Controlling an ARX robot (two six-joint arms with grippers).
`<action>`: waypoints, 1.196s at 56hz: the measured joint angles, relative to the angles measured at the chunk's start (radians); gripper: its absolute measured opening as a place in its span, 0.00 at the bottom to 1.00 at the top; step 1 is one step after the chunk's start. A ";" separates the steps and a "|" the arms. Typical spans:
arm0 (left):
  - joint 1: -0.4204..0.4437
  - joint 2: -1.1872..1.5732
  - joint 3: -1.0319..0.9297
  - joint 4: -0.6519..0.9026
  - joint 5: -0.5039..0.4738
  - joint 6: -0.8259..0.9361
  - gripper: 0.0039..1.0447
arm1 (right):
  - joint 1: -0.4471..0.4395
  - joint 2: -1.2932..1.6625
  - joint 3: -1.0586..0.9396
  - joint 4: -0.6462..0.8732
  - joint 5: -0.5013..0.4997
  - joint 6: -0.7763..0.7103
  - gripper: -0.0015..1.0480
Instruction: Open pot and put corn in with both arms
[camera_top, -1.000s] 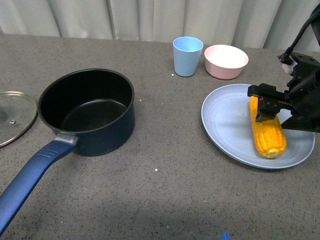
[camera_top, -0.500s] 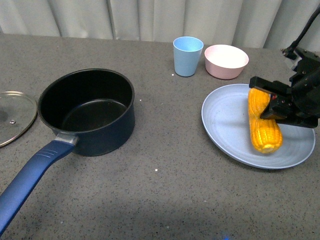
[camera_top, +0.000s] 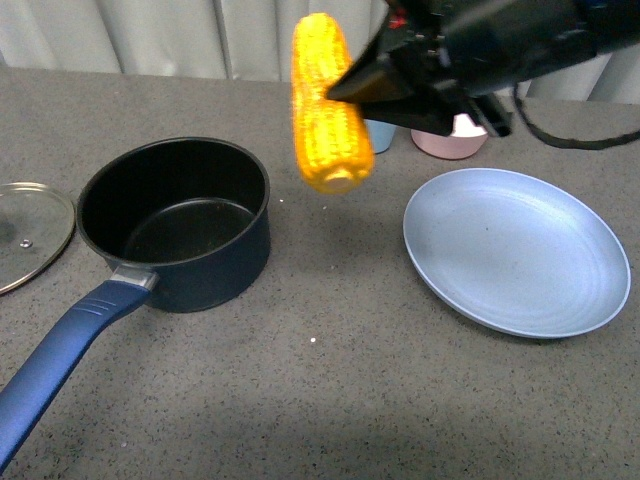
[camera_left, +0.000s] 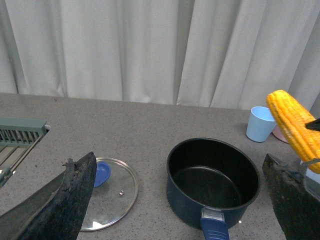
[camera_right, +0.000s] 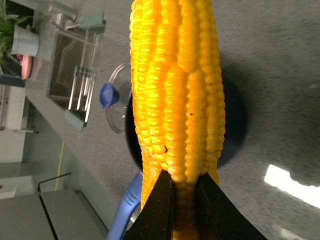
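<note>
Right gripper (camera_top: 352, 88) is clamped on the whole yellow-orange husked corn cob (camera_top: 328, 105). In the right wrist view its two black fingers (camera_right: 161, 207) press on either side of the cob (camera_right: 177, 100), jaws only as far apart as the cob is thick. The black arm reaches in from the right side. The cob hangs in the air, nearly upright with a slight tilt, blunt end down, clear of the grey tabletop (camera_top: 330, 400). In the front view it sits just right of the pot's rim, between the pot and the plate; I cannot tell if it is over the opening.

The dark navy round saucepan with a long blue handle (camera_top: 215, 270) stands open, its black inside empty. The steel-rimmed glass lid (camera_top: 30, 235) lies flat on the table to the left of the pot, apart from it, blue knob (camera_left: 101, 173) on top.

The pale blue round plate (camera_top: 515, 250) is bare, right of the pot. The light blue cup (camera_left: 260, 124) and the small pink bowl (camera_top: 450, 142) stand behind, partly hidden by the arm.

Left gripper (camera_left: 176, 165) has its jaws spread wide and holds nothing, raised above the table and facing the pot.
</note>
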 joint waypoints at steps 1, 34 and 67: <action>0.000 0.000 0.000 0.000 0.000 0.000 0.94 | 0.012 0.014 0.016 0.000 -0.005 0.004 0.05; 0.000 0.000 0.000 0.000 0.000 0.000 0.94 | 0.171 0.284 0.339 -0.109 0.021 0.050 0.05; 0.000 0.000 0.000 0.000 0.000 0.000 0.94 | 0.168 0.300 0.362 -0.107 0.050 0.050 0.90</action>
